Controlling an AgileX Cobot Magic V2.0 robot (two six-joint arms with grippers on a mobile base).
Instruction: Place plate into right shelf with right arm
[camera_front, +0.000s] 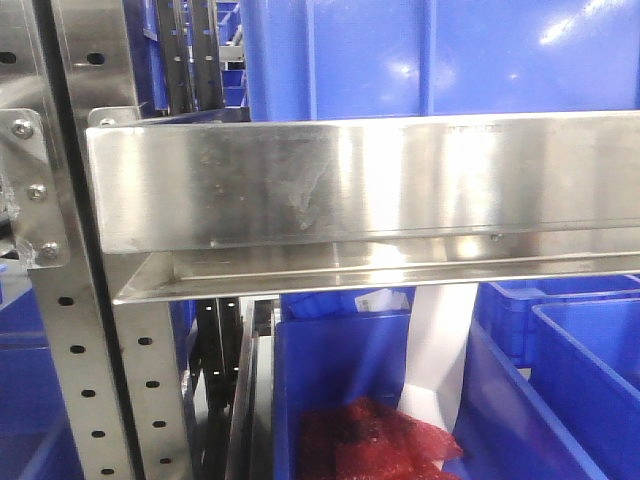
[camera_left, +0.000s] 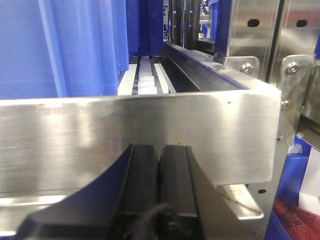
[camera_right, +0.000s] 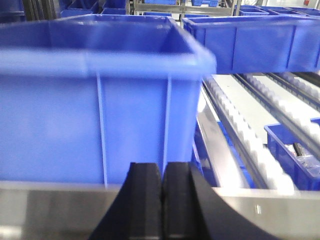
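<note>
The right shelf is a stainless steel rack; its brushed ledge (camera_front: 350, 185) fills the front view, with a perforated upright (camera_front: 90, 380) at left. No round plate shows clearly. A white strip (camera_front: 440, 350) leans in a blue bin (camera_front: 330, 360) under the ledge, above red mesh (camera_front: 370, 440); I cannot tell if it is the plate. It also shows in the left wrist view (camera_left: 312, 175). My left gripper (camera_left: 159, 150) is shut and empty, close before the ledge (camera_left: 125, 135). My right gripper (camera_right: 162, 170) is shut and empty, before a blue bin (camera_right: 95, 100) on the ledge (camera_right: 260, 210).
Blue bins (camera_front: 440, 55) stand on the upper level and more (camera_front: 580, 340) below at right. Roller tracks (camera_right: 240, 125) run back beside the bin, with further bins (camera_right: 250, 40) behind. Bolted brackets (camera_left: 290, 75) and uprights stand at the ledge's left end.
</note>
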